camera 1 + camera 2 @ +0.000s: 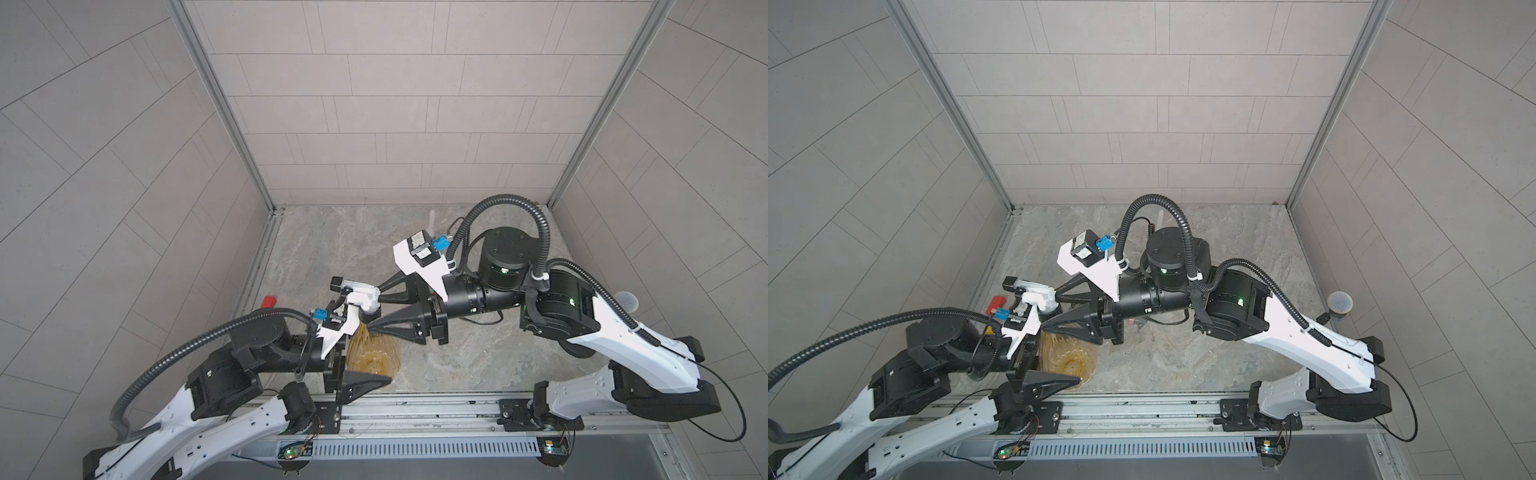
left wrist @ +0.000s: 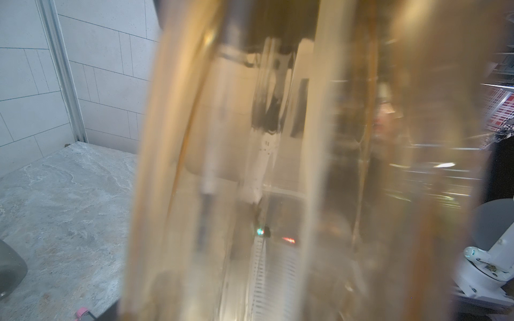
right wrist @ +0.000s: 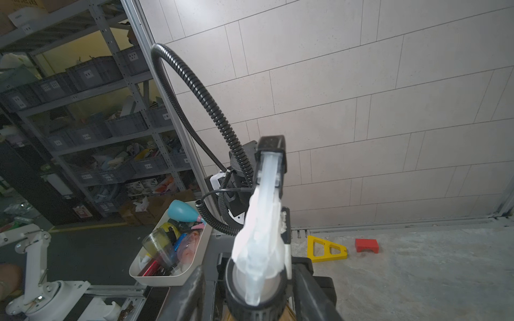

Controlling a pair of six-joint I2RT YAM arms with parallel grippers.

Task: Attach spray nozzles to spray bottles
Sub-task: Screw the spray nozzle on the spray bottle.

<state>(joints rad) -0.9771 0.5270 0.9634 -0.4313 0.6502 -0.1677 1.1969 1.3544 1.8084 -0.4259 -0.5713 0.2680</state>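
An orange-amber spray bottle (image 1: 374, 353) (image 1: 1069, 357) is held tilted above the floor, and my left gripper (image 1: 370, 353) (image 1: 1059, 353) is shut on its body. One left finger (image 1: 365, 381) shows below it; the other is hidden under the wrist mount. The bottle (image 2: 278, 166) fills the left wrist view. A black-and-white spray nozzle (image 1: 357, 295) (image 1: 1036, 297) (image 3: 261, 222) sits on its neck. My right gripper (image 1: 376, 306) (image 1: 1051, 309) (image 3: 250, 278) is open, its fingers either side of the nozzle's black collar (image 3: 254, 300) with a small gap.
A red block (image 1: 270, 300) (image 3: 366, 245) and a yellow triangular piece (image 3: 326, 248) lie by the left wall. A dark grey bottle (image 2: 11, 266) and a pink piece (image 2: 82, 312) lie on the floor. A white bin (image 3: 144, 278) stands outside the cell.
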